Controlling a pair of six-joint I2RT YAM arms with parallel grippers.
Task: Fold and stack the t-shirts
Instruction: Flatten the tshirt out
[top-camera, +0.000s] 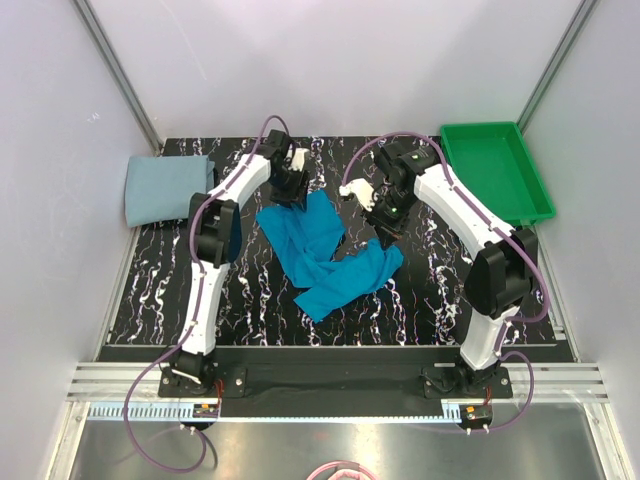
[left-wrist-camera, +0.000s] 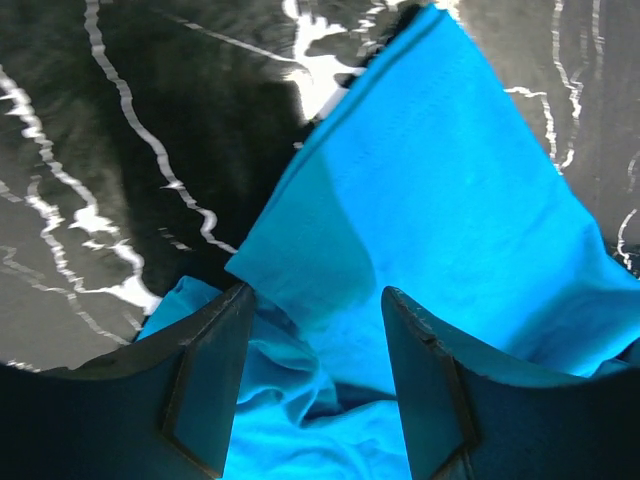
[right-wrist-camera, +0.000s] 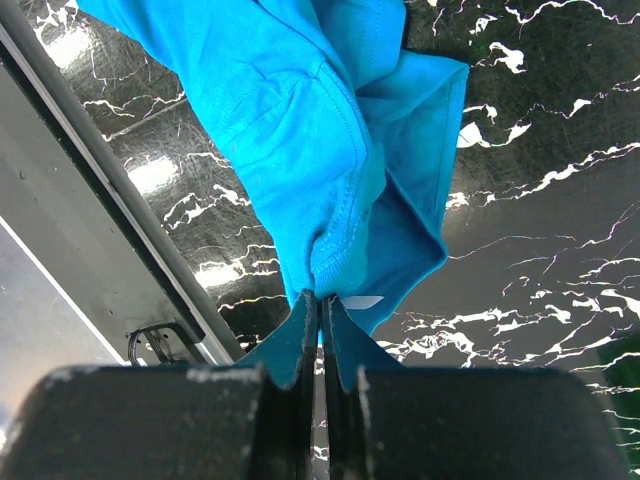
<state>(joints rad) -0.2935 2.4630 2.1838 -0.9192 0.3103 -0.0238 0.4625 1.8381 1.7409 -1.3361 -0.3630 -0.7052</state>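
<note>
The teal shirt (top-camera: 320, 250) lies crumpled in the middle of the surface (top-camera: 160, 290), spread in a rough V between the two arms. The left tool (top-camera: 291, 196) is at the shirt's far left corner, and the right tool (top-camera: 387, 235) is at its right end. The grey shirt (top-camera: 165, 190) lies folded at the far left edge of the surface, well apart from both tools. A green tray (top-camera: 495, 170) sits at the far right.

The top view shows the whole layout, but the arms hide both sets of fingertips. The left wrist view fills that gap. The left fingers (left-wrist-camera: 215, 380) stand clearly apart, and a flat flap of teal cloth runs away from them over the dark surface, with more cloth rumpled in the gap between them. Neither finger presses the cloth, so this tool has nothing in its hold.

In the right wrist view, the right fingers (right-wrist-camera: 300, 340) are pressed tight together and pinch a bunched hem of the teal shirt right at their tips. The cloth fans out from that pinch, and a small pale tag shows just beside it. The surface's near edge rail runs along the left of that view.
</note>
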